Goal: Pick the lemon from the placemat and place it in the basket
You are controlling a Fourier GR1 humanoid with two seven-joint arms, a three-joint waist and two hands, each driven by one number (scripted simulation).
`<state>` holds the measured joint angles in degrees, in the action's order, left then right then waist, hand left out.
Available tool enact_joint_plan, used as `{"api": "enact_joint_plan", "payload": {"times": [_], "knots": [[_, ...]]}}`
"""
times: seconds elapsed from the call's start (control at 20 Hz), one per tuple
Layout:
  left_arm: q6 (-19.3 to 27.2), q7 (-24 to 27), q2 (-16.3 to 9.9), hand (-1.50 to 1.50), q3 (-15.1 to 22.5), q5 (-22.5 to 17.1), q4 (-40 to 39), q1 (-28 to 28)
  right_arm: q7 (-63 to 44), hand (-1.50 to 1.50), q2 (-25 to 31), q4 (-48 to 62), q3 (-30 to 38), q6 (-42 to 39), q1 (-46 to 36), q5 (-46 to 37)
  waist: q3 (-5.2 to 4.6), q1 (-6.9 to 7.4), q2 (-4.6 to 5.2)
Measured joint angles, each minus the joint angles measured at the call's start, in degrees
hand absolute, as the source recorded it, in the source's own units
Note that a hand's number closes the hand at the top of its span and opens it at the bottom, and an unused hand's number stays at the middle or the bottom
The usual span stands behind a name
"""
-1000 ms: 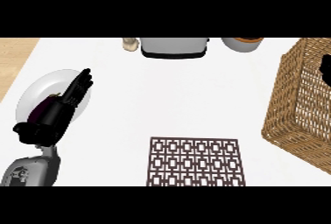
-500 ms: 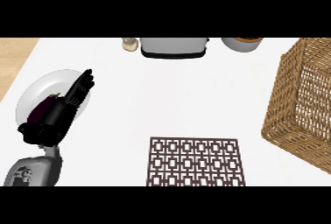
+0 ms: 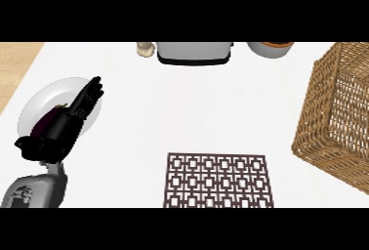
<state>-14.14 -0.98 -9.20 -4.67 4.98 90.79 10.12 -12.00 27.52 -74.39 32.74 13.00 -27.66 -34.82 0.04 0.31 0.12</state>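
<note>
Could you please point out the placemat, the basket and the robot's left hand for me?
placemat (image 3: 218, 180), head view, middle of its patterned surface.
basket (image 3: 328, 122), head view, outer woven wall.
left hand (image 3: 72, 114), head view, back of the hand above the plate (image 3: 43, 100).

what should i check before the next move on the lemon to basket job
1. Lemon on the placemat: not ok, the mat shows no lemon.
2. Lemon in the basket: cannot tell, no lemon shows in the part in view.
3. Left hand: ok, open, fingers straight, over the plate, holding nothing.
4. Right hand: cannot tell, not in view.
5. Counter between mat and basket: ok, nothing stands there.
6. Dark purple thing on the plate under the hand: it is an eggplant.
</note>
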Motion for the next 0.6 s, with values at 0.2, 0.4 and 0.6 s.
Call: {"api": "enact_joint_plan", "payload": {"times": [0.2, 0.4, 0.6], "knots": [[0.31, 0.1, 0.17, 0.0, 0.2, 0.61, 0.16, -0.12, 5.08, 1.5, 1.64, 5.3, 0.85, 3.91, -0.36, 0.9, 0.0, -0.01, -0.01], [-0.21, -0.01, 0.07, 0.0, 0.04, 0.14, 0.74, -0.83, 9.97, -1.5, 1.77, 10.53, 3.89, 8.17, -1.82, 4.75, 0.0, 0.11, -0.01], [-0.44, 0.0, 0.15, 0.0, -0.26, -0.24, 0.47, -0.53, 15.73, -1.5, 4.73, 19.14, 4.37, 10.01, -4.44, 7.22, 0.0, 0.19, 0.03]]}}
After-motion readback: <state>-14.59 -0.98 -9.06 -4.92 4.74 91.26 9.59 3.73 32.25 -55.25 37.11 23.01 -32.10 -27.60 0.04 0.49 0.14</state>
